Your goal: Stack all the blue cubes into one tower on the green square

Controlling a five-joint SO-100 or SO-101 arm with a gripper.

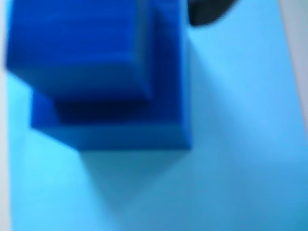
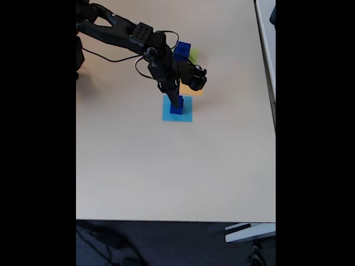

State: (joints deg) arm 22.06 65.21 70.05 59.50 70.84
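While the arm reached down over the light-blue square [image 2: 177, 109], the claw [image 2: 178, 103] sat right at a dark-blue pile [image 2: 176, 108] on that square; in the fixed view the black fingers hid most of it, so I cannot tell if the claw was open or holding on. Up close, the wrist view showed two blue cubes, a smaller cube [image 1: 77, 45] sitting on a bigger cube [image 1: 144, 115], both on the light-blue paper [image 1: 231, 144]; the picture was blurry, and a dark bit of the claw poked in at the top. Farther back on the counter [image 2: 166, 177], another blue cube [image 2: 182, 51] stood on the green square [image 2: 193, 54], with the orange square [image 2: 191, 90] between the two spots, partly under the arm.

I think this pile was not where the tower should go, so it may need to be carried to the green square. If the claw squeezed only the bottom cube, the top one could slide off; if it squeezed only the top one, the bottom one would stay behind. A bump from the fingers could also knock the little pile over.
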